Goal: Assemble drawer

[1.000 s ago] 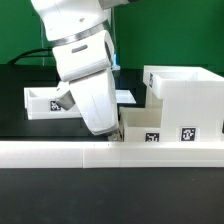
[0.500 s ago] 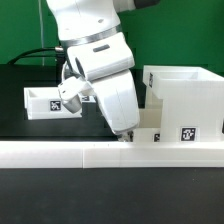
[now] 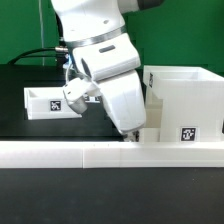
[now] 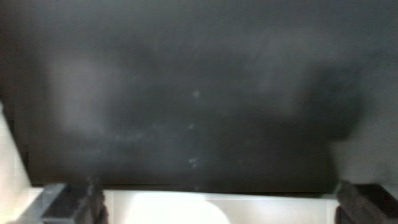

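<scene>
Hand (image 4: 217, 205) low, fingers (image 4: 68, 203) wide apart

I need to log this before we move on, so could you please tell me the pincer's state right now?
Pincer: open, fingers wide apart with a white part between them; no grip visible.

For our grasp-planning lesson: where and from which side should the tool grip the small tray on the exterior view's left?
Probably the small tray by its front wall, from straight above, pinched across its thickness: it sits open side up, and that wall is thin, upright and uncovered.
</scene>
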You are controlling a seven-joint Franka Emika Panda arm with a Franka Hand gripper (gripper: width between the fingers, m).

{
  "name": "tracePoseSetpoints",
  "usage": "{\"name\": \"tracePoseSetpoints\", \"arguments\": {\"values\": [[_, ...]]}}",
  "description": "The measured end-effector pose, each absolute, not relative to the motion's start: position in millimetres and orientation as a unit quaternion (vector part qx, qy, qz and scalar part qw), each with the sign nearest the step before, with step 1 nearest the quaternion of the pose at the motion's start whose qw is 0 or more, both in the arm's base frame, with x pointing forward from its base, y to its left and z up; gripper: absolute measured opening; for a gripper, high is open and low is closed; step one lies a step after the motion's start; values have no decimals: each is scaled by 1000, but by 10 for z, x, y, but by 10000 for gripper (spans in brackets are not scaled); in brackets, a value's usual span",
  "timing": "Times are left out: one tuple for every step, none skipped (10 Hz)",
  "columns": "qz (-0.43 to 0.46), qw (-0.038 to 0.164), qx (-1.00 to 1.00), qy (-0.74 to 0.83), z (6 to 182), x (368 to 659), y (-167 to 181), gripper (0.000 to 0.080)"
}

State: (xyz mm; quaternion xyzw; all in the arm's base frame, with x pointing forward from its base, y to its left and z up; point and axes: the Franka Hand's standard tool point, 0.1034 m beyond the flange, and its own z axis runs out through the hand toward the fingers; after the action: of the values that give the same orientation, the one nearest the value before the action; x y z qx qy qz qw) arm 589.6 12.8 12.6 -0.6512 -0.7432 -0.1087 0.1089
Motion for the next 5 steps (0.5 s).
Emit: {"name": "tracePoseSetpoints", "arguments": {"values": [[-109,111,-653,-741,134,5897,205,649],[-110,113,-651,-742,147,5902,290,649],[-108,113,-661,-734,152,5910,318,649],[-105,114,-672,-724,150,5910,329,649],[-105,114,-676,-721,147,5911,328,649]]}}
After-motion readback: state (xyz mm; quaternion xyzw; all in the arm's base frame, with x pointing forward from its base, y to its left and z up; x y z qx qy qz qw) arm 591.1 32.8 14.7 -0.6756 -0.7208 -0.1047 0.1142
